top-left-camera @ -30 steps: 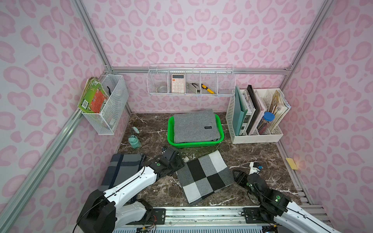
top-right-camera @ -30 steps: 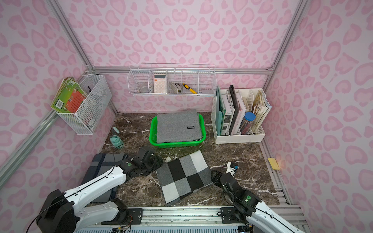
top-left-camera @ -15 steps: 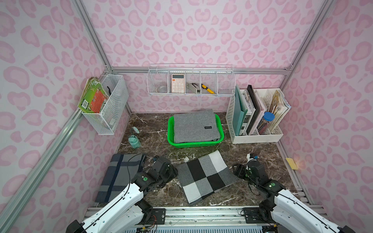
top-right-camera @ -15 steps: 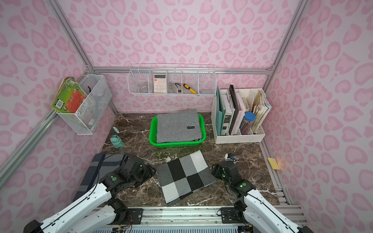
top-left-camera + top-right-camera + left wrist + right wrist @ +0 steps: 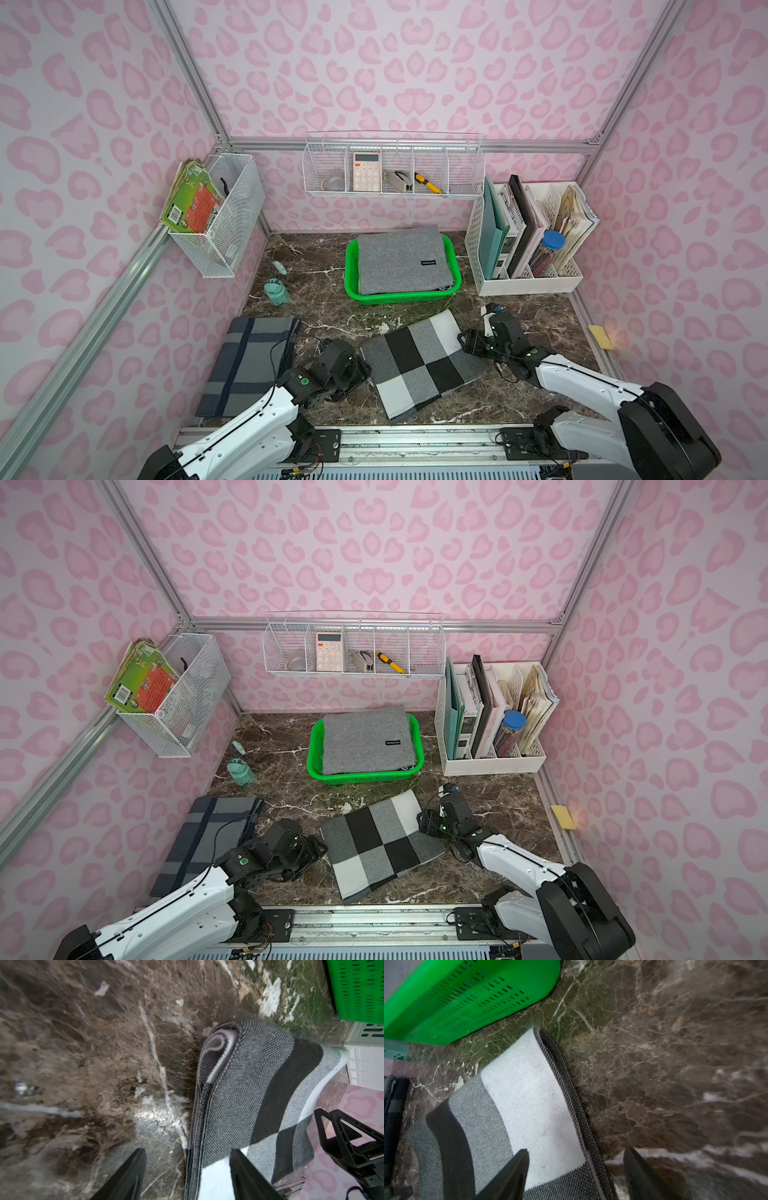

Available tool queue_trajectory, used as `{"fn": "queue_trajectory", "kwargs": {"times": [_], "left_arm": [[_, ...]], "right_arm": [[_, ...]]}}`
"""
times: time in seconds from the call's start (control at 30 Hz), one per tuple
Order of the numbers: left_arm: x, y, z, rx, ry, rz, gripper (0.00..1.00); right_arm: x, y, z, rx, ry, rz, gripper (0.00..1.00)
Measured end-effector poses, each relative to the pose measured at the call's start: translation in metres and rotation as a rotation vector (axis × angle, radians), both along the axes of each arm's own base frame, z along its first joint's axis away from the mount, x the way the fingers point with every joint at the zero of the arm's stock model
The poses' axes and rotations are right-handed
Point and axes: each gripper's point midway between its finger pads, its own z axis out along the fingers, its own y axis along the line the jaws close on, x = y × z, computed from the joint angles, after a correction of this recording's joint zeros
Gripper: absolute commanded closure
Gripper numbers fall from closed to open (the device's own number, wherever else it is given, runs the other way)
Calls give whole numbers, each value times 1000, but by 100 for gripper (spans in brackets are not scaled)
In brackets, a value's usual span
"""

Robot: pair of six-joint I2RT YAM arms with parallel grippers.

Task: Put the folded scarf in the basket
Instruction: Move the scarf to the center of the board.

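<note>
Lying flat on the dark marble tabletop, the checked scarf, folded into a rectangle of black, grey and white squares, sits turned at an angle near the front, with a strip of bare marble between its far corner and the green basket. That basket stands toward the back and already carries a folded plain grey cloth that overhangs its rear rim.

Each arm is low at one side of the scarf. The left gripper straddles the scarf's left folded edge, jaws apart, one finger over bare marble and the other over the cloth; the layered fold curls up just ahead of it. The right gripper straddles the opposite edge in the same way, jaws apart, one finger above the white square and the other above marble. Neither has closed on the fabric, and whether the tips touch it cannot be told.

In both top views a folded navy-striped grey scarf lies beside the left arm, close against the left wall. A white file organizer stands to the right of the basket, and a small teal bottle stands well apart on its left. Open marble lies to the right of the right arm.
</note>
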Motion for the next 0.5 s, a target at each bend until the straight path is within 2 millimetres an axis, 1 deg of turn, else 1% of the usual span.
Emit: {"fn": "queue_trajectory", "kwargs": {"times": [0.03,0.13,0.23,0.37,0.5], "left_arm": [[0,-1,-1,-4,3,6,34],[3,-2,-6,-2,7,22,37],[8,-3,-11,4,13,43,37],[22,-14,-16,3,9,44,38],[46,-36,-16,-11,4,32,40]], "right_arm": [[1,3,-4,-1,16,9,35],[2,10,-12,-5,44,35,44],[2,18,-14,-1,39,58,48],[-7,23,-15,15,24,74,47],[-29,28,-17,39,10,77,42]]}}
